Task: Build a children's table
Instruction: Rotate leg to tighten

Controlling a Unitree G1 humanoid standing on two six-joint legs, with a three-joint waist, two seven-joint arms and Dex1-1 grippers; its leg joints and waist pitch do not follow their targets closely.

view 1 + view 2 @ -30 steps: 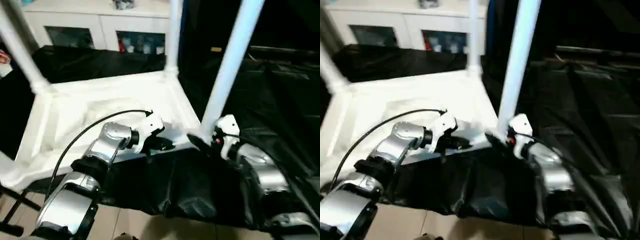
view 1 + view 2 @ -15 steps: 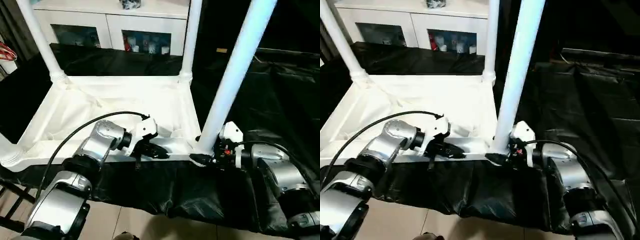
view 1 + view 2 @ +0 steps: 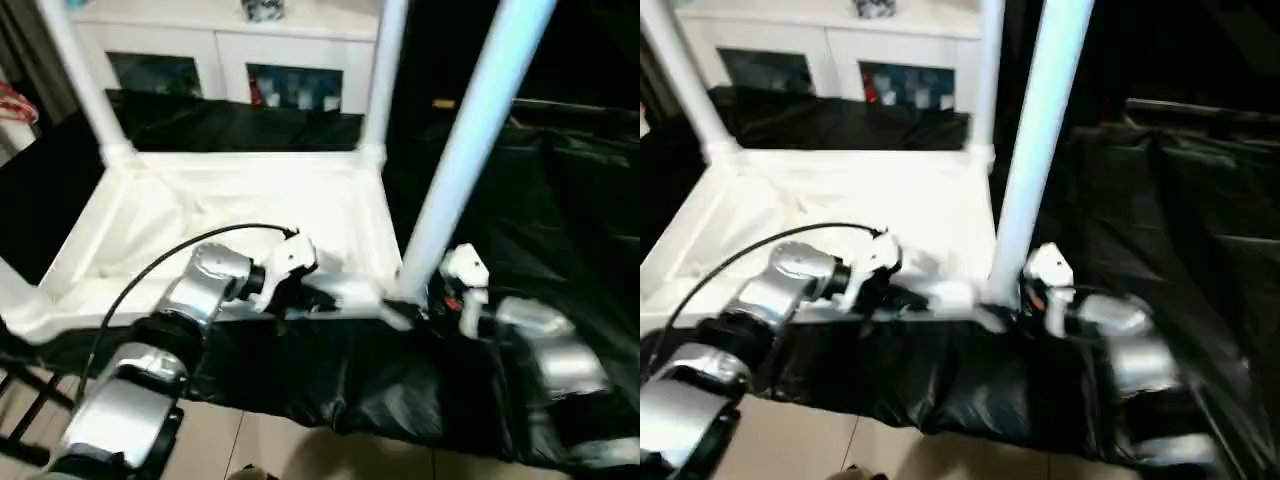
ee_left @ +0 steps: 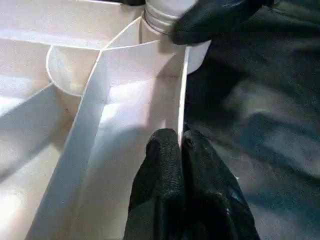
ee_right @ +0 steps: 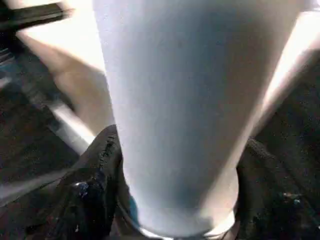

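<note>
The table top [image 3: 250,215] lies upside down on a black sheet [image 3: 560,200], with its legs standing up from the corner sockets. The left gripper [image 4: 179,145] is pinched tight on the thin near rim [image 4: 182,95] of the top, one black finger on each side of the wall. Just past those fingertips stands the near corner leg [image 3: 465,150], and the right gripper [image 5: 175,200] clasps its base, with the fingers [image 5: 95,185] pressed against either side of the round shaft.

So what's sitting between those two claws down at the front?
In the head views, the near rim of the upside-down table top spans from the left gripper, pinching it, to the right gripper holding the leg.
</note>
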